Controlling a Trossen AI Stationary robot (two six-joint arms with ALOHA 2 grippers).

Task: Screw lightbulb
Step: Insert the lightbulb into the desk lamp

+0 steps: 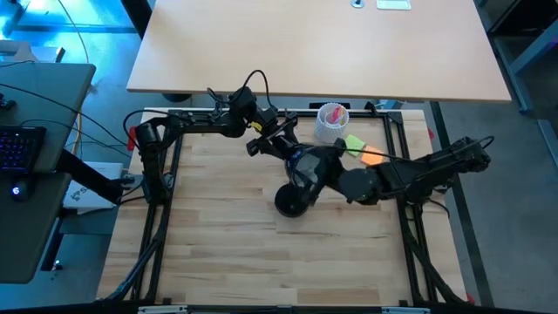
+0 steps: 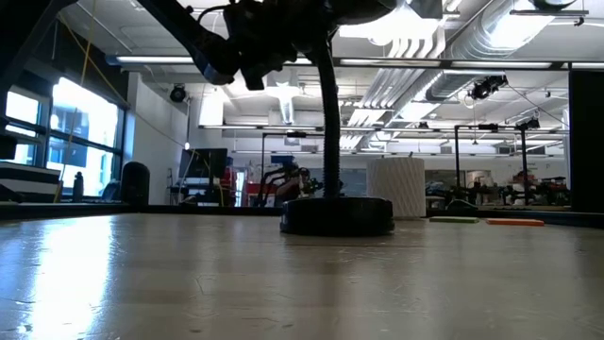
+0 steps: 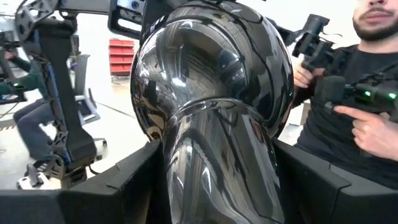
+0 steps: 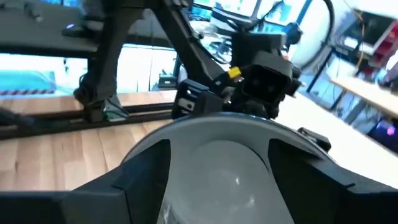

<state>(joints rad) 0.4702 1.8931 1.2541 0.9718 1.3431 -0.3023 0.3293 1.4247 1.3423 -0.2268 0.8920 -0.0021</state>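
Apparently mid-fit, both arms meeting over the middle of the surface [image 1: 227, 253].

- Left hand [image 1: 295, 155]: spread wide, its fingers [image 3: 106, 186] pressed to either side of the glossy black lamp head [image 3: 211, 81]. It reads as a bracing grip.
- Right hand [image 1: 331, 177]: comes in from the opposite side, facing the left one. It is also spread fairly wide, and the lightbulb [image 4: 217, 177] sits as a pale rounded dome between its fingers. I take that as a hold, though the contact points are hidden.
- Bulb position: up off the surface at the mouth of the lamp head. Its metal screw end and the socket are not visible.
- Lamp base [image 2: 337, 215] sits flat on the surface, with a white ribbed cup [image 2: 396, 187] behind it, apart.

Risks, as I judge them:
- Cross-threading if the bulb goes in tilted, since its alignment cannot be checked.
- The smooth dome slipping in the fingers during a turn, so the bulb spins free or drops.
- The head swinging on its thin neck if the left grip slides on the gloss, which could drag or tip the base.
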